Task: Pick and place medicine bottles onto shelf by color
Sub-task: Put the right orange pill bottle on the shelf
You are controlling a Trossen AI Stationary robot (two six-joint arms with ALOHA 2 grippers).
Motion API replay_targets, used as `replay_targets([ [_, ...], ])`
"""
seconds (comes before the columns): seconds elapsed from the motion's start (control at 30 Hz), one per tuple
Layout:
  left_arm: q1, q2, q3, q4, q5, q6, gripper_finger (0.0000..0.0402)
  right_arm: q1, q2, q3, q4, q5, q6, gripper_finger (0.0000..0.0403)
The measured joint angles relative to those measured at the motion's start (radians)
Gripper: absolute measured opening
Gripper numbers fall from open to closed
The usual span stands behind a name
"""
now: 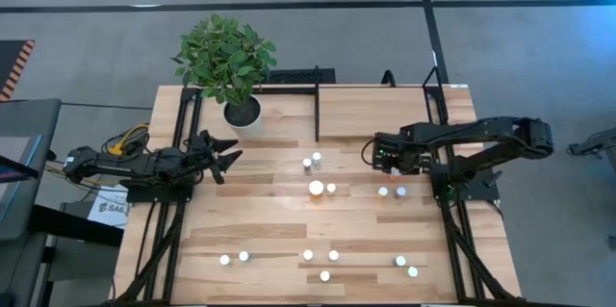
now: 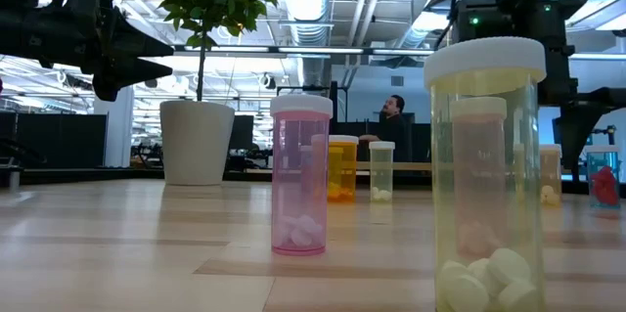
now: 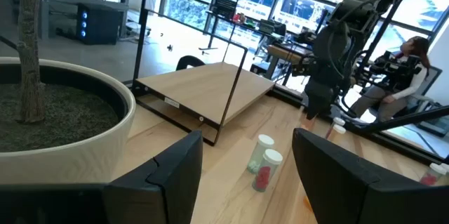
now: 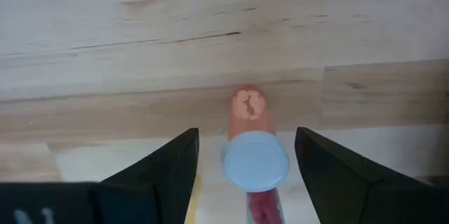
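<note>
Several small white-capped medicine bottles stand on their bases across the tabletop, among them a larger one (image 1: pixel 316 188) and a pair (image 1: pixel 312 161) near the middle. The shelf (image 1: pixel 289 115), a light board in black bars, lies at the far side beside a potted plant. My right gripper (image 1: pixel 383 158) points down, open; in the right wrist view its fingers stand on either side of an orange-pink bottle's white cap (image 4: pixel 255 161) without touching it. My left gripper (image 1: pixel 226 158) waits level at the left, open and empty (image 3: pixel 245 175).
A white plant pot (image 1: pixel 243 113) stands at the far left beside the shelf. Two bottles (image 1: pixel 392 191) stand just nearer than my right gripper. A row of bottles (image 1: pixel 322 259) lines the near part of the table. A person sits in the room beyond (image 2: pixel 393 116).
</note>
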Motion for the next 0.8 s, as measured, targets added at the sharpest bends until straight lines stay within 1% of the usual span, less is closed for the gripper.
replay_targets([
  [0.17, 0.000, 0.000, 0.000, 0.000, 0.000, 0.000, 0.0208, 0.000, 0.003, 0.000, 0.008, -0.004, 0.000, 0.0246],
  [0.63, 0.000, 0.000, 0.000, 0.000, 0.000, 0.000, 0.0208, 0.000, 0.001, 0.000, 0.007, -0.007, -0.015, 0.0152],
  [0.8, 0.000, 0.000, 0.000, 0.000, 0.000, 0.000, 0.0208, 0.000, 0.001, 0.000, 0.011, -0.008, 0.007, 0.0139],
])
